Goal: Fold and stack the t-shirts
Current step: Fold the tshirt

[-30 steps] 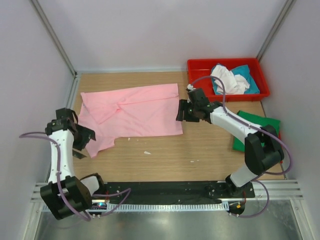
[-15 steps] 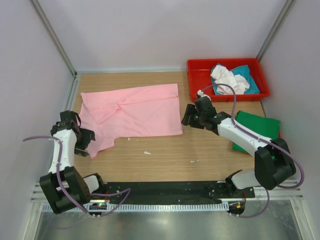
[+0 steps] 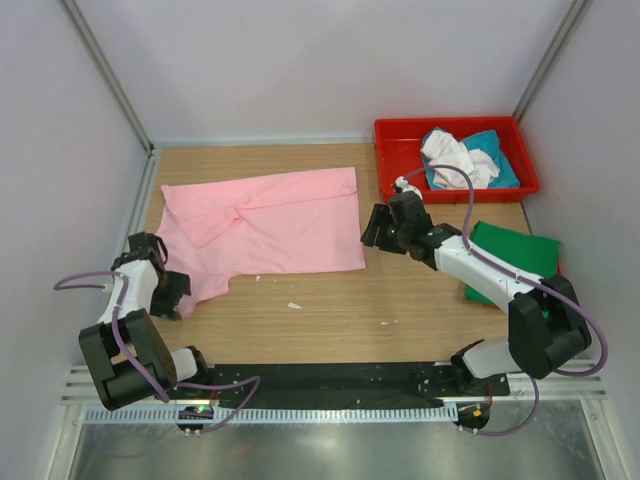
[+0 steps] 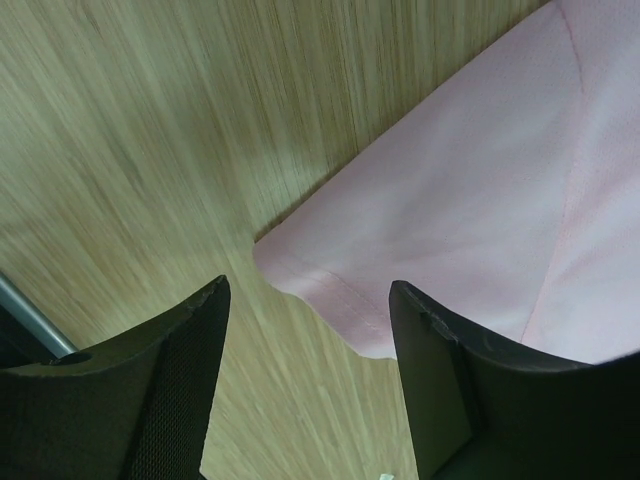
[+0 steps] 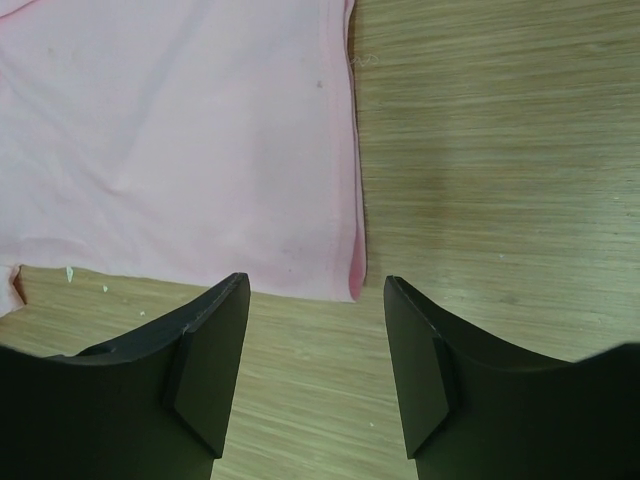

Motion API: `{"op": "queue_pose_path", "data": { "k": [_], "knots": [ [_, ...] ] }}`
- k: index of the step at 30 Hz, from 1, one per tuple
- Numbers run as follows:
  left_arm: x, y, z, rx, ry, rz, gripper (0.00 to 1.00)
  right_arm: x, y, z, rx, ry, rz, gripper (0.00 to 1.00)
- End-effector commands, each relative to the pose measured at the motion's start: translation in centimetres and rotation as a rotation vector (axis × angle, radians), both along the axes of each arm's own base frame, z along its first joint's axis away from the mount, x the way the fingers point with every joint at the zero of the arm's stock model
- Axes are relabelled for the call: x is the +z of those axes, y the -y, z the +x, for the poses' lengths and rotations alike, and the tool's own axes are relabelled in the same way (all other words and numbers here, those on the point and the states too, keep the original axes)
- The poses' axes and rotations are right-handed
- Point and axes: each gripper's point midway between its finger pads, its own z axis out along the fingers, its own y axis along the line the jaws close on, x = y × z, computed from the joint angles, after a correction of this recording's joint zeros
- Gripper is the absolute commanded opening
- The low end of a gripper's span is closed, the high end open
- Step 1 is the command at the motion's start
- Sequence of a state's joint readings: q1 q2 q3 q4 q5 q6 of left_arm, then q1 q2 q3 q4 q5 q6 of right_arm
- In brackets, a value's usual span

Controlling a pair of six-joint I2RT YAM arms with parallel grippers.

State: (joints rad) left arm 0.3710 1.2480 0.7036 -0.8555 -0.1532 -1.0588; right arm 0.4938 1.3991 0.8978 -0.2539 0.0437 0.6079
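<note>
The light pink t-shirt (image 3: 265, 220) lies spread on the table, partly folded. My left gripper (image 3: 172, 290) is open and empty beside its near left sleeve corner (image 4: 320, 290). My right gripper (image 3: 372, 228) is open and empty just right of the shirt's near right corner (image 5: 345, 280). A dark green t-shirt (image 3: 515, 255) lies folded at the right, under the right arm. White (image 3: 452, 158) and teal (image 3: 495, 150) shirts lie crumpled in the red tray (image 3: 395, 135).
The red tray stands at the back right. Small white scraps (image 3: 294, 305) lie on the wood near the shirt's front edge. Grey walls close in the table on the left, back and right.
My left gripper has come down towards the table, by the sleeve. My right gripper has shifted slightly right and away from the shirt's edge. The shirt has not moved.
</note>
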Motion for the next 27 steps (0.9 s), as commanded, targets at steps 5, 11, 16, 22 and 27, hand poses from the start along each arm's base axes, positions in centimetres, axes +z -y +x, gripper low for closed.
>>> {"op": "queue_pose_path", "data": {
  "k": [5,11,16,22,27],
  "knots": [
    [-0.5,-2.2,0.0,0.040,0.004,0.103,0.62,1.3,-0.1,1.9,-0.015,0.056,-0.025,0.62],
    [-1.3,-2.2,-0.1,0.040,-0.002,0.097,0.58,0.8,-0.4,2.3,-0.020,0.042,-0.024,0.62],
    [-2.2,-1.7,0.4,0.031,0.012,0.066,0.53,0.7,-0.5,2.5,-0.020,0.034,-0.029,0.62],
    [-2.9,-1.6,0.1,0.025,-0.009,0.056,0.45,0.5,-0.5,2.5,-0.022,0.025,-0.031,0.61],
    [-3.0,-1.7,0.3,0.025,0.002,0.064,0.38,0.2,-0.4,2.3,-0.027,0.011,-0.033,0.61]
  ]
}}
